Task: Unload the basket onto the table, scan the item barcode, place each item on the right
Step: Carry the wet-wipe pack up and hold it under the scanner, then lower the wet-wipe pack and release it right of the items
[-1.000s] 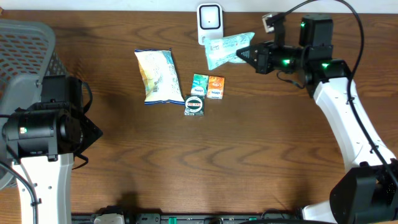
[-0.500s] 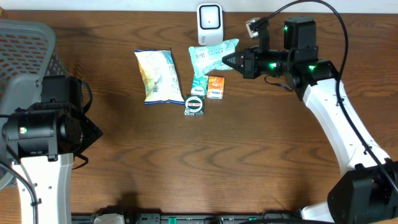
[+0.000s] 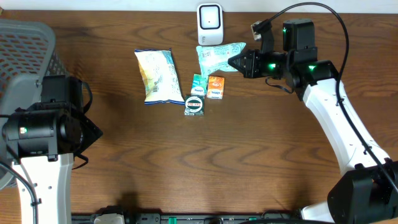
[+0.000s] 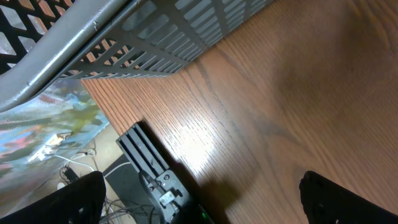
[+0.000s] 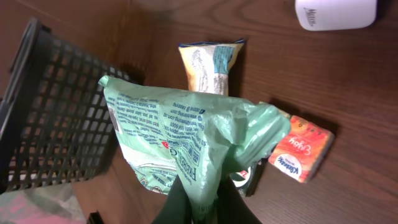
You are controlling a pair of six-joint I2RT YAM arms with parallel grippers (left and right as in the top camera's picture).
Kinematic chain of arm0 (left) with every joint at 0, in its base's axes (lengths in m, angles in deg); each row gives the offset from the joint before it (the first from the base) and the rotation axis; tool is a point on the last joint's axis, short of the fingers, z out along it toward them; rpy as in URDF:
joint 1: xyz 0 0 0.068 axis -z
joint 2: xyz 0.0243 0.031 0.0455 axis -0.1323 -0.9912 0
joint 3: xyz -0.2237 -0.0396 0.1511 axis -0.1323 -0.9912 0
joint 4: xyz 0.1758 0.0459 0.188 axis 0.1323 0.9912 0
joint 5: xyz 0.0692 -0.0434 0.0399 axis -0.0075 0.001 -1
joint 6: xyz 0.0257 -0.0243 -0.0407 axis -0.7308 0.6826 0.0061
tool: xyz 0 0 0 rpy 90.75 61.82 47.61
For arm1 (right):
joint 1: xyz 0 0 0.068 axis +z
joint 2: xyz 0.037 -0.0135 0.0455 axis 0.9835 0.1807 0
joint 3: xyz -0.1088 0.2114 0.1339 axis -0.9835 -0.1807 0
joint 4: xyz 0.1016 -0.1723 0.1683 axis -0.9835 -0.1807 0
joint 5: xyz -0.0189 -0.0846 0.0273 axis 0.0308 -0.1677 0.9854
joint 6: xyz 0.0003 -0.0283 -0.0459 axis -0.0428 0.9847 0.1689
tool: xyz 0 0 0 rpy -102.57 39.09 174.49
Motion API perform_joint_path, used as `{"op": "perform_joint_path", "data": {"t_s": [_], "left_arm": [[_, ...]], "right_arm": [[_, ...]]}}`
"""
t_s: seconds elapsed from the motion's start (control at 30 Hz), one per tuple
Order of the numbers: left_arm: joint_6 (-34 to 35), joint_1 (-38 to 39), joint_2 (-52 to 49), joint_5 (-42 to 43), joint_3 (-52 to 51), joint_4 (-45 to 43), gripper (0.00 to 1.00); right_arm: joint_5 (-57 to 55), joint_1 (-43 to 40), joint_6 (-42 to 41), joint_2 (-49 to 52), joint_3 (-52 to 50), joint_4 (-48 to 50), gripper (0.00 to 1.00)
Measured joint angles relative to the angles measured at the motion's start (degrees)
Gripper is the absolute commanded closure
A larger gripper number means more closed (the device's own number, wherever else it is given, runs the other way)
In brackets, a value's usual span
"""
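My right pincer (image 3: 236, 62) pinches the green packet (image 3: 216, 55); I should tilt its printed face toward the scanner (image 3: 209, 23) at twelve o'clock. My left pincer (image 4: 205, 202) hangs spread.

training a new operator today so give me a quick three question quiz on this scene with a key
1. True or false: the right gripper is shut on the green packet.
2. Which is nearest the white scanner? A the green packet, B the round tin, C the basket.
3. What does the left gripper hold?
Key: 1 true. 2 A. 3 nothing; its jaws stand open.
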Motion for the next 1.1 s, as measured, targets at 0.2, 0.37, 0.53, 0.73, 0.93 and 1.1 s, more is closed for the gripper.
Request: {"op": "perform_joint_path", "data": {"t_s": [0.2, 0.37, 0.53, 0.73, 0.93, 1.1], "left_arm": [[0.0, 0.0, 0.0, 0.0, 0.0, 0.0, 0.02], [0.0, 0.0, 0.0, 0.0, 0.0, 0.0, 0.02], [0.0, 0.0, 0.0, 0.0, 0.0, 0.0, 0.02], [0.0, 0.0, 0.0, 0.0, 0.0, 0.0, 0.02], [0.0, 0.0, 0.0, 0.0, 0.0, 0.0, 0.02], [0.0, 0.0, 0.0, 0.0, 0.0, 0.0, 0.02]], "right_arm": [[-0.9, 0.0, -0.2, 0.0, 0.0, 0.0, 0.98], [-1.0, 0.0, -0.2, 0.0, 0.0, -0.3, 0.98], [-2.0, 0.0, -0.2, 0.0, 0.0, -1.8, 0.98], [-9.4, 0.0, -0.4, 0.0, 0.0, -7.1, 0.98], [-36.2, 0.1, -1.0, 0.0, 0.0, -17.1, 0.99], [-57.9, 0.0, -1.4, 0.0, 0.0, -23.5, 0.99]]}}
